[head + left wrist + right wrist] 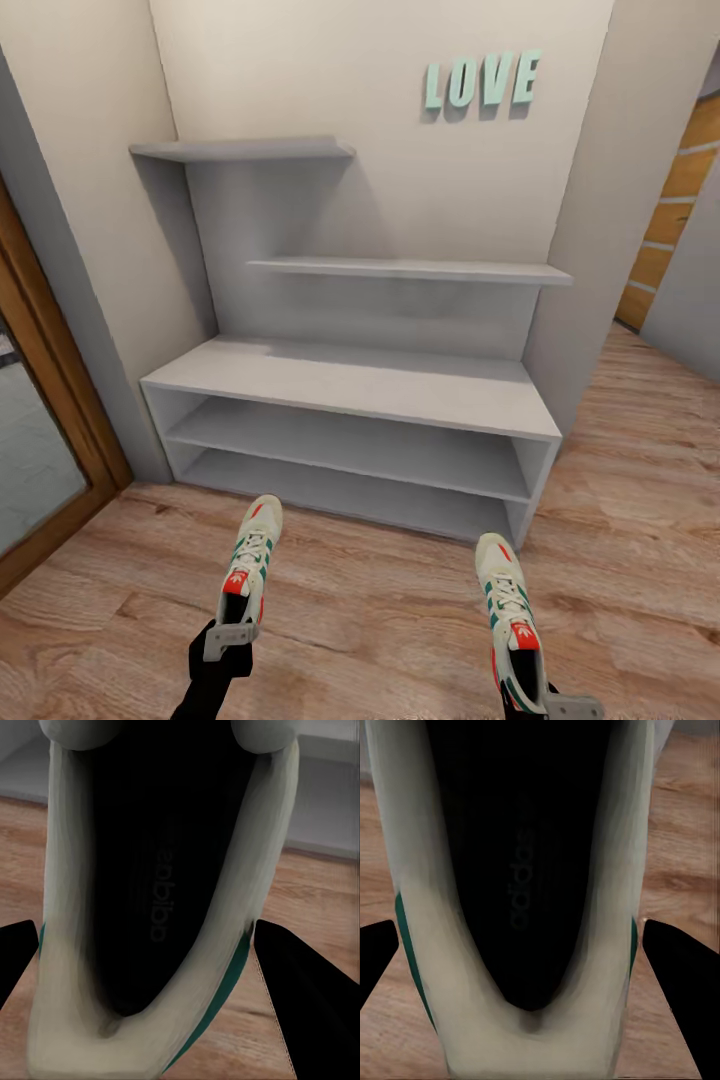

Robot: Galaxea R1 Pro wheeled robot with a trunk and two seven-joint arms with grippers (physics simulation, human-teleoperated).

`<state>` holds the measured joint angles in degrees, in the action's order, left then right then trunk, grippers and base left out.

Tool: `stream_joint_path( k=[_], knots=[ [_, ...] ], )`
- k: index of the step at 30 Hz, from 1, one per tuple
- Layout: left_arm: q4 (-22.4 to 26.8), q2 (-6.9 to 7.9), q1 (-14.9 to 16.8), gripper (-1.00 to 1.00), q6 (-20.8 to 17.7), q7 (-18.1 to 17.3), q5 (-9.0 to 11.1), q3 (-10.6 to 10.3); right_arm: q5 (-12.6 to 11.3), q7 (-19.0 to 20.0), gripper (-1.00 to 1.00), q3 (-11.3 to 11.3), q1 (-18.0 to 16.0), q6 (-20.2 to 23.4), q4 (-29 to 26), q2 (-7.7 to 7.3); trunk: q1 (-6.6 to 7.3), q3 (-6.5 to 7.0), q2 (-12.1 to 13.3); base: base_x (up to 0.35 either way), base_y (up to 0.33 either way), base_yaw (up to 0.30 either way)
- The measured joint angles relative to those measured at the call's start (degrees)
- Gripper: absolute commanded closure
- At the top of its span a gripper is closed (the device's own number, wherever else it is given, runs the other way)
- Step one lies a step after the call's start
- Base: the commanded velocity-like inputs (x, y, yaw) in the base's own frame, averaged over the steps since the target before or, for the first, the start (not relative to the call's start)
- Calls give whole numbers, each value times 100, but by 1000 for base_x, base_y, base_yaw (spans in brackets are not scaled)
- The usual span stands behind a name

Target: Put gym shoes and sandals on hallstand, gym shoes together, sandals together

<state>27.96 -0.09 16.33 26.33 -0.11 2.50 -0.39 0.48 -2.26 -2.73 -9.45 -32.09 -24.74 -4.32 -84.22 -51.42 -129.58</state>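
Holding one gym shoe in each hand, I face the rack with both toes pointing at it. My left gripper pinches the heel of the left shoe; in the left wrist view its fingers flank the heel collar, closed on it. My right gripper sits at the frame's bottom edge, closed likewise on the heel of the right shoe, fingers at either side. Both shoes hang above the floor, well apart from each other. Beyond them stands the rack, its top and two open slots bare. No sandals show here. The risk I judge: a heel-only grip lets a toe droop and catch the rack's front edge, and setting them down this far apart would leave the pair not side by side.
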Motion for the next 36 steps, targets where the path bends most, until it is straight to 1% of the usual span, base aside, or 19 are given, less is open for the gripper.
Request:
stream_joint_path(
  k=[9,17,31,36],
  knots=[
    [1,0,-8,100,3,-1,-5,0,-9,-3,100,0,0,6,0,1,0,-68,0,0,0,-197],
    [1,0,-9,100,3,-1,-8,0,-10,-3,100,-8,0,7,0,1,0,-79,0,0,0,-287],
    [1,0,-9,100,4,0,0,0,-5,-10,100,-15,0,-2,-6,-7,0,-16,0,0,0,-269],
    [3,0,-10,100,4,-1,-1,0,-3,-24,100,-17,-1,-9,-14,-8,0,-4,0,0,0,-81]
  ],
)
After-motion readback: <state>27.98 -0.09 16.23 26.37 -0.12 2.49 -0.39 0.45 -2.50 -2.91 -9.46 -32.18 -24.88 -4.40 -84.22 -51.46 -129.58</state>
